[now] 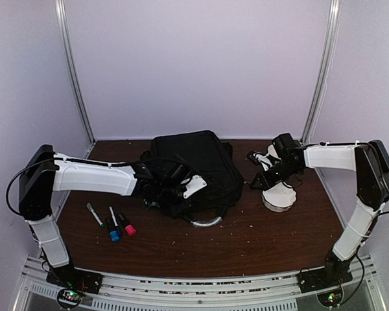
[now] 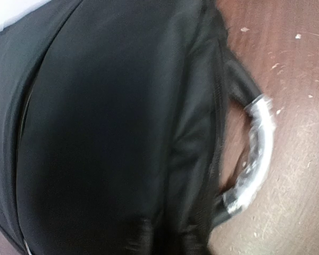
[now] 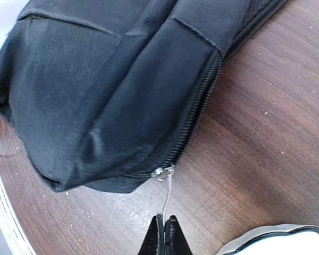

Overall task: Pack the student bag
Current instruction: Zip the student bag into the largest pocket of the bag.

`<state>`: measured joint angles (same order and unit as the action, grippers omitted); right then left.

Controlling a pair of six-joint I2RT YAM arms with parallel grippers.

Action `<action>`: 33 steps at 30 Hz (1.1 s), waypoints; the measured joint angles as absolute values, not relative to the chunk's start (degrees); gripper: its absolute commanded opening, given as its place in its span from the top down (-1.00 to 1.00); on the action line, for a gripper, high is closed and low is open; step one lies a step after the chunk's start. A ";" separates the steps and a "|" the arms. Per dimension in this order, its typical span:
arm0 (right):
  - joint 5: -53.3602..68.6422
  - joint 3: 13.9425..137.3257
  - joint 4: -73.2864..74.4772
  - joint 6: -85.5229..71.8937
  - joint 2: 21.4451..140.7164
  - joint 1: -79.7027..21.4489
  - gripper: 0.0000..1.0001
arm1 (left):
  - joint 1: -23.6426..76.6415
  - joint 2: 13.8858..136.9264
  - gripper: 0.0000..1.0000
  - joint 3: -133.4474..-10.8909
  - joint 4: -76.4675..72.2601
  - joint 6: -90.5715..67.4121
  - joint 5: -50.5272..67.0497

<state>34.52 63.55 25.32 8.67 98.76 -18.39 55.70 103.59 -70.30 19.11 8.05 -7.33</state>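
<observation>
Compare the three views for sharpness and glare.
Top view: evenly lit, soft; the bag reads as a featureless dark mass. Left wrist view: blurred throughout, glare on the handle. Right wrist view: sharpest, zipper, pull and table grain crisp.

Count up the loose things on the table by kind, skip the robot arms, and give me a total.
Black backpack: 1
Markers and pens: 4 (two slim light pens, blue-capped marker, red-capped marker)
White round object: 1
Total: 6
</observation>
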 measured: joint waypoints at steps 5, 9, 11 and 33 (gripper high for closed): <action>35.64 63.55 25.69 9.06 98.76 -19.51 1.00 | 52.51 99.59 -0.44 -65.39 20.08 5.54 -7.66; 36.45 63.55 25.78 9.28 98.76 -20.62 1.00 | 52.53 97.38 -0.52 -65.06 19.81 5.21 -8.62; 36.73 63.55 25.71 9.26 98.76 -20.67 1.00 | 53.52 97.10 -0.54 -65.32 19.18 5.48 -9.10; 38.52 63.55 24.97 8.97 98.78 -20.67 1.00 | 58.63 122.96 -0.44 -94.94 9.32 10.39 -2.94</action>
